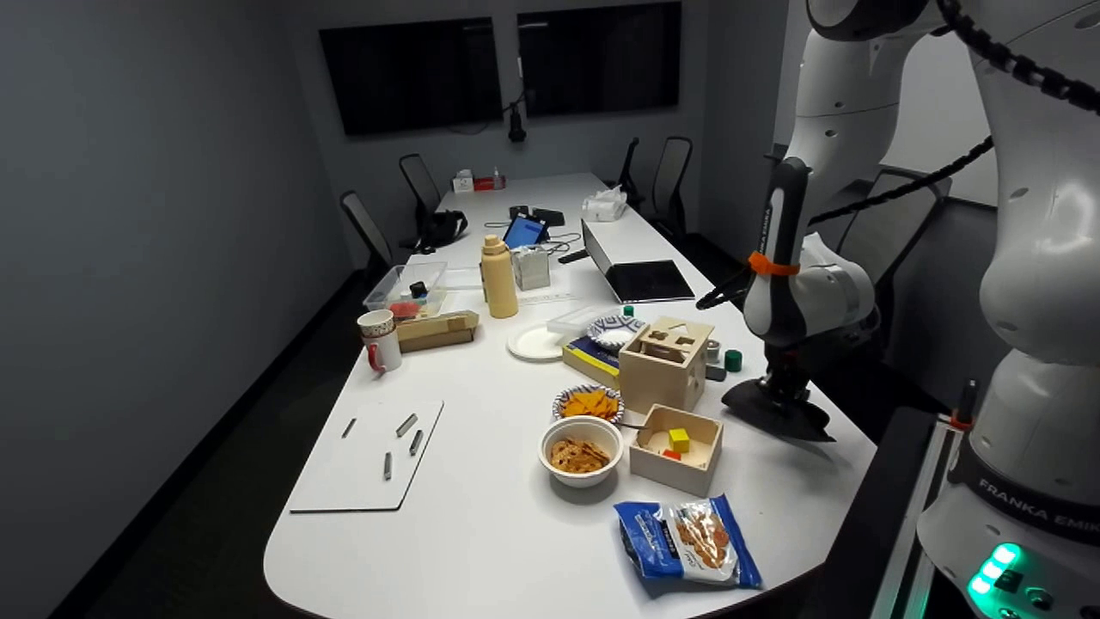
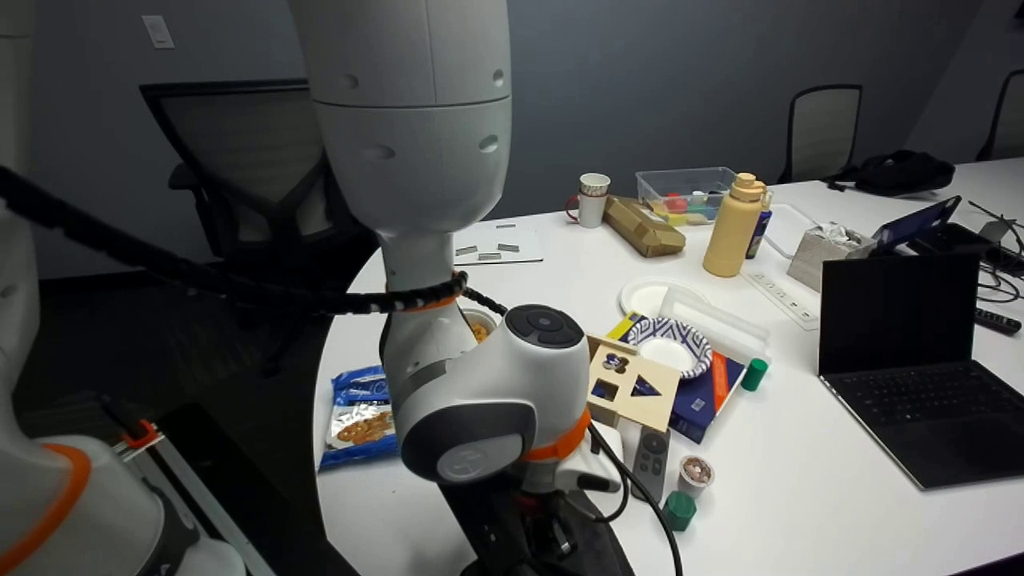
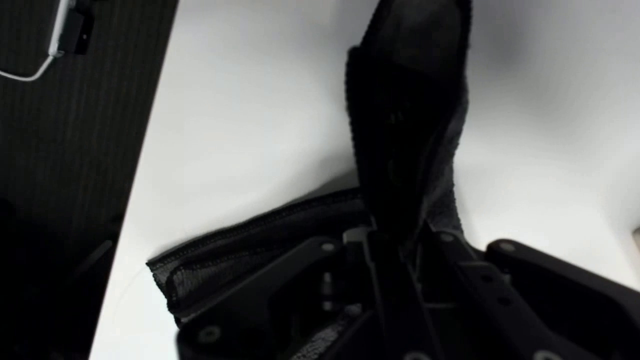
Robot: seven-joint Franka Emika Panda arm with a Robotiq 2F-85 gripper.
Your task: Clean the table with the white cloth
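Jaws: squeezed together on a dark cloth (image 3: 400,125), with cloth poking out past the tips.
Dark cloth: held at the white table (image 1: 481,516), close to the edge. In the wrist view, one folded bit points to 12 o'clock and a strip points to 9 o'clock. How much of it touches the table, I can't tell.
Robot arm (image 1: 846,103): above the dark cloth, at 12 o'clock from it in an exterior view. All clock times below are as seen there.
Green block (image 1: 733,360): at 11 o'clock from the dark cloth, near it.
Open wooden box (image 1: 669,471): at 8 o'clock from the dark cloth, with a yellow block (image 1: 679,440) and a red block (image 1: 672,455) inside.
Wooden cube (image 1: 657,378): at 12 o'clock from the open wooden box, with shape holes in its top.
White bowl (image 1: 580,480): at 9 o'clock from the open wooden box, just beside it, with brown snacks (image 1: 577,456) in it.
Blue snack bag (image 1: 687,542): lying at 6 o'clock from the open wooden box.
Thin white board (image 1: 344,481): flat, at 9 o'clock from the white bowl, with four small gray sticks (image 1: 406,425) on it.
Mug (image 1: 387,348): upright, at 9 o'clock from the wooden cube.
Tan bottle (image 1: 500,284): standing at 10 o'clock from the wooden cube.
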